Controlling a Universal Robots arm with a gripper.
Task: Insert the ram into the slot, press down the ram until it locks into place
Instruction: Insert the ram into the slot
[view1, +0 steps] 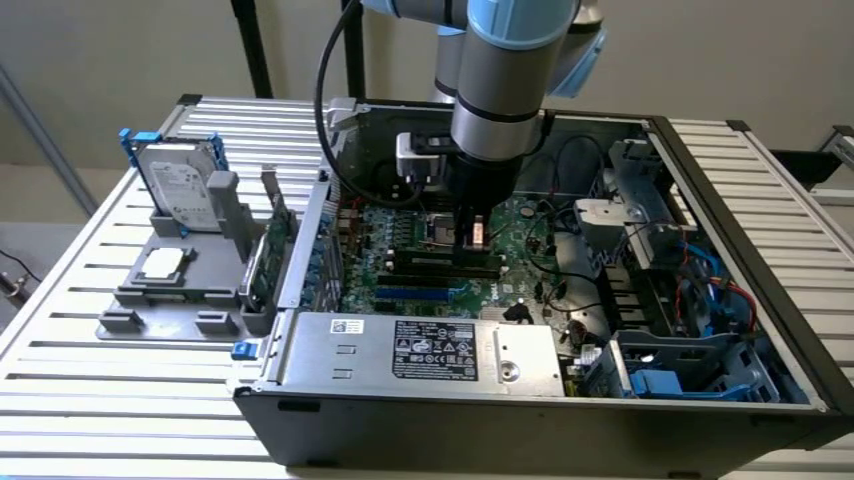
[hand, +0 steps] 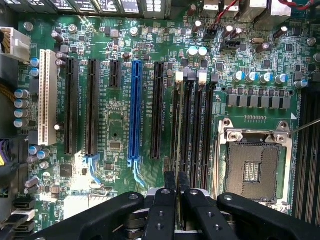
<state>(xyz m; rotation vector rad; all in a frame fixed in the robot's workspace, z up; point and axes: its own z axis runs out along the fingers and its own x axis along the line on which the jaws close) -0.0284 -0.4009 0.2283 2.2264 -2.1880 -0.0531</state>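
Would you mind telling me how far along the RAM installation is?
Done: the gripper is positioned over the black memory slots. In hand: its jaws look shut on a thin edge-on piece, apparently the ram. Left: the slots look empty, so insertion and pressing until locked remain.

Exterior view: soft, even light, no hard-edged shadows. Slatted table (view1: 54, 350) pale and bright, close to washed out toward the exterior view's left. Interior of the computer case (view1: 400, 425) noticeably dimmer; the arm (view1: 501, 90) shades the motherboard (view1: 394, 225) under it. Long sheen down the arm's silver tube.

Wrist view: board strongly and evenly lit. Capacitor tops (hand: 197, 51) flare white; steel frame of the processor socket (hand: 255, 136) glints. Gripper (hand: 176, 182) matte black with thin highlights along its edges. Area beside the yellow wires (hand: 7, 92) falls dark
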